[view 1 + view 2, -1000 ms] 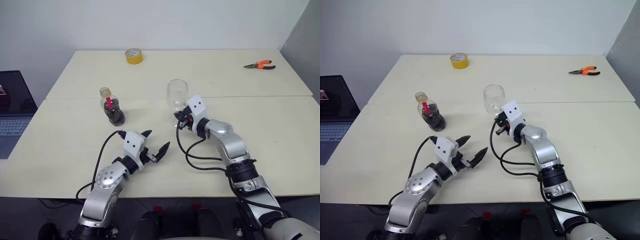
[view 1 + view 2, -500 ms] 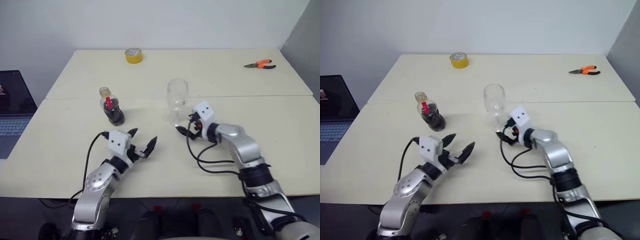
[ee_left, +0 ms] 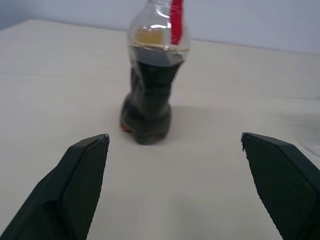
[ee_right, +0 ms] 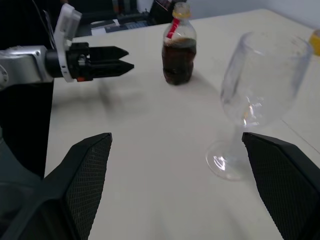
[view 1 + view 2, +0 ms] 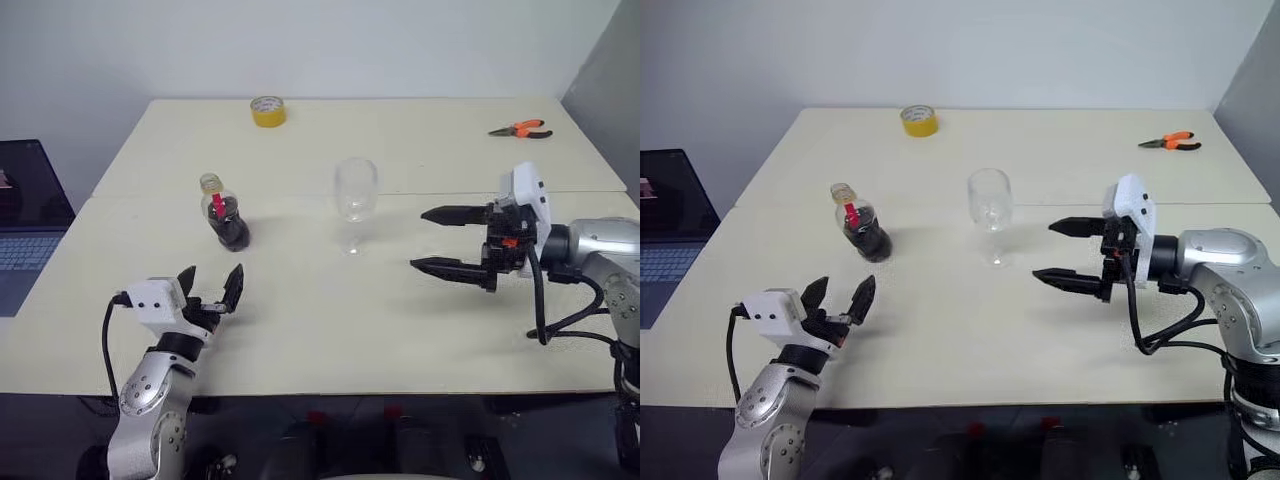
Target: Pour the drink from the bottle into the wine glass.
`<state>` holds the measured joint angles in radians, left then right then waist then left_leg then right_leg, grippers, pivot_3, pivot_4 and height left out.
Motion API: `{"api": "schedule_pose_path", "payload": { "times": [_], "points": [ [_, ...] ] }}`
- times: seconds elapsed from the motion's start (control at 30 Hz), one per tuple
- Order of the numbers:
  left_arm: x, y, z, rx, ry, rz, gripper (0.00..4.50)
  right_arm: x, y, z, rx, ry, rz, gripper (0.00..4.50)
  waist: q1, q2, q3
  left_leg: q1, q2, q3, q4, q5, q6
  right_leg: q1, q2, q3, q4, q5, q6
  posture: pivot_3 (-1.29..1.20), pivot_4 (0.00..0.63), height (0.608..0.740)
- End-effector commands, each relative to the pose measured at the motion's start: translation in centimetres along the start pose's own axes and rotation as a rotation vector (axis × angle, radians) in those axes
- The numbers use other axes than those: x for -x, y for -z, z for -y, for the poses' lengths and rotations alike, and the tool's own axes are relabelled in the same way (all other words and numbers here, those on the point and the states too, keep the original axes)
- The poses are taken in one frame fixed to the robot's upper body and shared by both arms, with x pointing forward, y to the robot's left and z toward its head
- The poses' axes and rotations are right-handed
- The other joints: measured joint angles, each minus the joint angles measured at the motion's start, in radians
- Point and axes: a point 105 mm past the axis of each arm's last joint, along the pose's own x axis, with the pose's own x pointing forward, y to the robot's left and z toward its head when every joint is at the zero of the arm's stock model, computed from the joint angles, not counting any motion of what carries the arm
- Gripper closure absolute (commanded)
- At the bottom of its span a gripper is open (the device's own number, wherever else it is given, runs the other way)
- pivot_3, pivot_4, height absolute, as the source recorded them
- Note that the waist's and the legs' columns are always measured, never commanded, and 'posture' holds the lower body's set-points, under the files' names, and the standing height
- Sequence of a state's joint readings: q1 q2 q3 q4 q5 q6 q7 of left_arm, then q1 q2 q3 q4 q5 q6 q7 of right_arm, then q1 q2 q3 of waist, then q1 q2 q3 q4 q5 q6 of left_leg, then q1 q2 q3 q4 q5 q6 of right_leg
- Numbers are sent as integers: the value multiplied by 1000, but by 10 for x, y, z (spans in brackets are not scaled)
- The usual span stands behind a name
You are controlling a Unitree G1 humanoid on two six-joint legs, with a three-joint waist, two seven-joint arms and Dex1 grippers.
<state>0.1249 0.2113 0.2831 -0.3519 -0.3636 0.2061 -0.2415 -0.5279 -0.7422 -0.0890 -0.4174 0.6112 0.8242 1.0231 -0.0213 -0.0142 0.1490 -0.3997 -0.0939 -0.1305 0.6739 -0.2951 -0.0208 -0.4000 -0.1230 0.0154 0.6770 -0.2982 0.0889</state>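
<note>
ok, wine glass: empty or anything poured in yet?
Empty. The wine glass stands upright with a clear bowl, no dark liquid in it. The drink is all in the bottle.

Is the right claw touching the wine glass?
Apart. In the left eye view the open right claw hangs beside the wine glass, bare table between them.

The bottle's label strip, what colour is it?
Red, running down the bottle from its neck; it shows best in the left wrist view.

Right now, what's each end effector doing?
Left end effector: open, holding nothing.
Right end effector: open, holding nothing.
</note>
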Motion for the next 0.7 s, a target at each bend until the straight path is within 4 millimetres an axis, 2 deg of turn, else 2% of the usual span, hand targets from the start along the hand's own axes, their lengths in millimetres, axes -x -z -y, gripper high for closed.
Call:
{"api": "schedule_pose_path", "payload": {
  "times": [0.03, 0.27, 0.5, 0.7],
  "points": [
    [-11, -19, -6, -82, -41, 67, 0, -7, -15, 8, 75, 64, 11, 40, 9, 0, 0, 0, 0, -1, 1, 0, 0, 0, 0, -1, 0, 0, 0, 0, 150, 740],
    [-31, -29, -5, -94, -50, 62, 0, -9, -5, 11, 86, 62, -40, 40, 21, -4, 1, -1, -1, -1, 2, 0, 0, 0, 0, -1, 0, 0, 0, 0, 150, 740],
    [-43, -29, -1, -108, 7, 40, 0, -13, -14, 11, 89, 64, 14, 40, 19, -4, 1, -1, 0, -1, 1, 0, 0, -1, 0, -1, 1, 0, 0, 0, 150, 740],
    [-60, -27, -2, -119, 25, 35, 0, -12, -31, 1, 109, 9, 102, 40, 19, -4, 2, -1, -1, -1, 2, 0, 0, 0, 0, -1, 1, 0, 0, 0, 150, 740]
  ]
}}
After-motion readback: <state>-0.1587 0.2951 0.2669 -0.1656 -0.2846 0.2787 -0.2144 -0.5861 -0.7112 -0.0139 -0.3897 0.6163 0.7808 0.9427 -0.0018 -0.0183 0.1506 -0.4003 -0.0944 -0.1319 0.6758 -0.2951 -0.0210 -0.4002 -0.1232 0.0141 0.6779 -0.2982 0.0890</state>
